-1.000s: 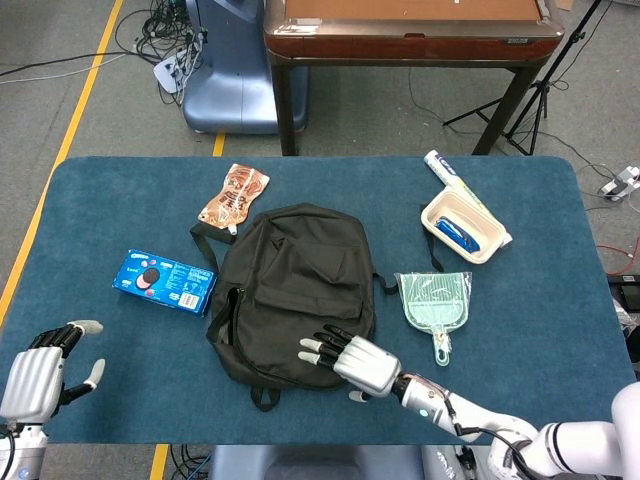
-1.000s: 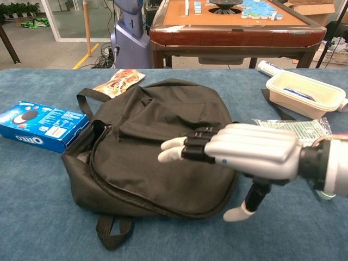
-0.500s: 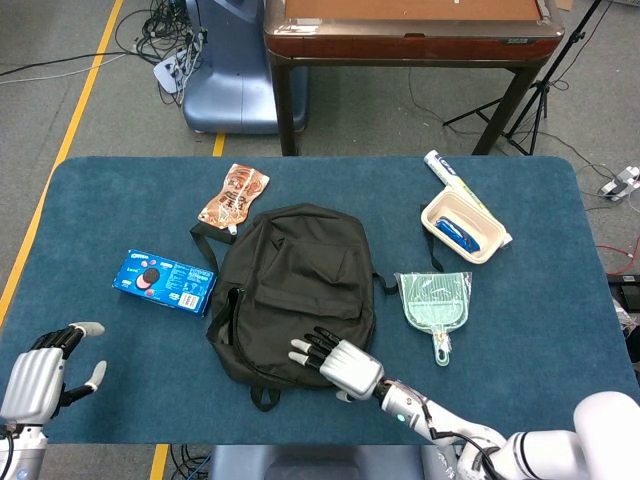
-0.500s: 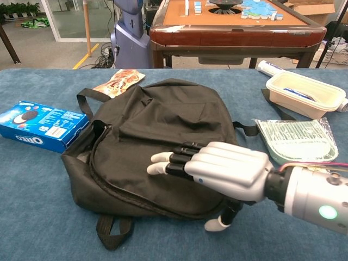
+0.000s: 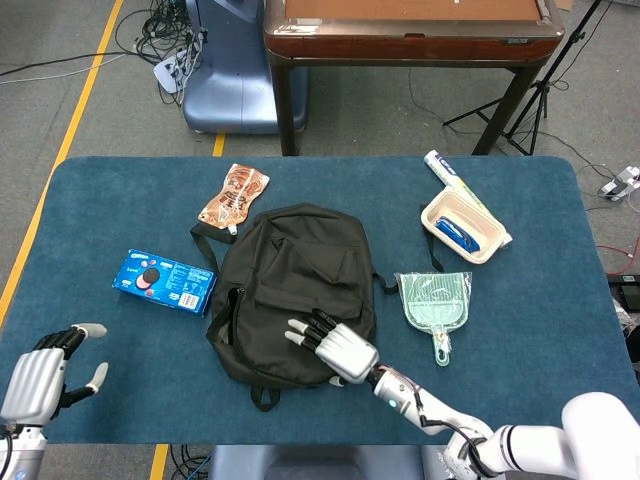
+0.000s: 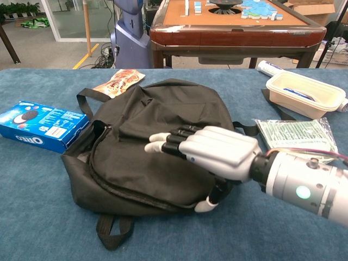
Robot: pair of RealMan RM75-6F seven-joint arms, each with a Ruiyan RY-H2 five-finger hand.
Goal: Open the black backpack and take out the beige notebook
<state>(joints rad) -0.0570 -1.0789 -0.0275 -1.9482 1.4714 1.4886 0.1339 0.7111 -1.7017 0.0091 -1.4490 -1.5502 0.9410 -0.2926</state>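
The black backpack (image 5: 290, 285) (image 6: 147, 136) lies flat in the middle of the blue table, its zip open and the straps toward the left and near edge. My right hand (image 5: 332, 347) (image 6: 209, 155) is open, palm down, over the backpack's near right part, fingers stretched left and thumb at the bag's near edge. My left hand (image 5: 40, 375) hovers open at the table's near left corner, holding nothing. No beige notebook shows in either view.
A blue Oreo box (image 5: 164, 281) (image 6: 41, 125) lies left of the backpack, a snack packet (image 5: 234, 195) behind it. Right of the bag are a green packaged dustpan (image 5: 435, 300), a white container (image 5: 462, 228) and a tube (image 5: 450, 175). A wooden table (image 5: 410, 30) stands beyond.
My right hand has slid left and further onto the backpack, from just off its near right edge to over its body. The left hand has stayed put.
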